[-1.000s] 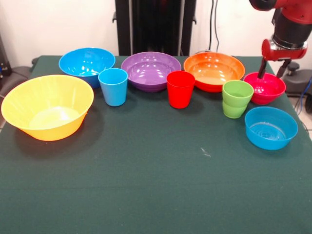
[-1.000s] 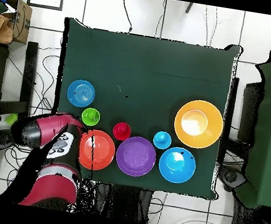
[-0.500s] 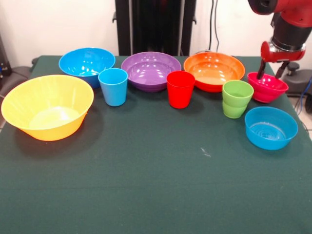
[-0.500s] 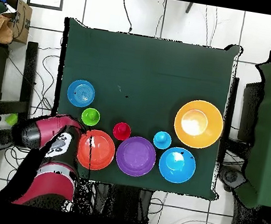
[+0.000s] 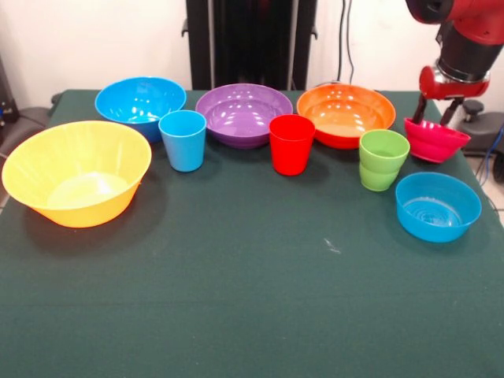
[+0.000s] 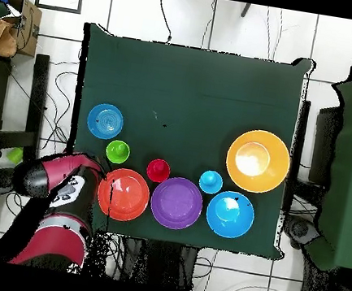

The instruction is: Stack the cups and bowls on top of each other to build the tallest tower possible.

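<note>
My gripper (image 5: 434, 112) is at the far right of the front view, shut on the far rim of the small magenta bowl (image 5: 435, 142). The bowl is tilted. In the overhead view the arm (image 6: 57, 191) hides both. Beside it stand the lime green cup (image 5: 383, 160), the small blue bowl (image 5: 438, 206) and the red-orange bowl (image 5: 346, 114). Further along are the red cup (image 5: 291, 144), purple bowl (image 5: 243, 114), light blue cup (image 5: 183, 140), large blue bowl (image 5: 140, 102) and yellow-orange bowl (image 5: 76, 172). Nothing is stacked.
The green table (image 5: 236, 299) is bare across its near half in the front view. A black pedestal column (image 5: 250, 39) stands behind the purple bowl. A cardboard box (image 6: 17, 28) sits off the table in the overhead view.
The gripper has come down a little at the magenta bowl, which has tilted. The other cups and bowls have not moved.
</note>
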Controlling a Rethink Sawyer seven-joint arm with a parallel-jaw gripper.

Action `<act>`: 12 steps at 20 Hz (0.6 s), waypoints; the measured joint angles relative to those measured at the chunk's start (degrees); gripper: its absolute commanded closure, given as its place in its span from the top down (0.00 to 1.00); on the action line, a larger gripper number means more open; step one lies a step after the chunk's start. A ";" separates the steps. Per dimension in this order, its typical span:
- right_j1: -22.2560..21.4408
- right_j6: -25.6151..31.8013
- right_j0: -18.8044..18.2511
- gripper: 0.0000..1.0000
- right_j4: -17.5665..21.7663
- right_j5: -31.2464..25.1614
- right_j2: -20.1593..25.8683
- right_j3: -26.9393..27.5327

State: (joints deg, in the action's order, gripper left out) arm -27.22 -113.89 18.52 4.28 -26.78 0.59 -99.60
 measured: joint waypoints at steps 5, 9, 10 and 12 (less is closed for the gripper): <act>-1.23 0.00 -0.08 1.00 0.02 -0.01 -0.29 -0.07; -3.77 0.00 -0.67 1.00 0.02 -0.01 -0.24 -0.27; -4.49 0.00 -0.92 1.00 0.02 -0.01 -0.19 -0.35; -5.50 0.00 -1.33 1.00 0.02 -0.01 -0.16 -0.42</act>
State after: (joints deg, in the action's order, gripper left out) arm -32.71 -113.89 17.19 4.30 -26.79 0.43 -100.02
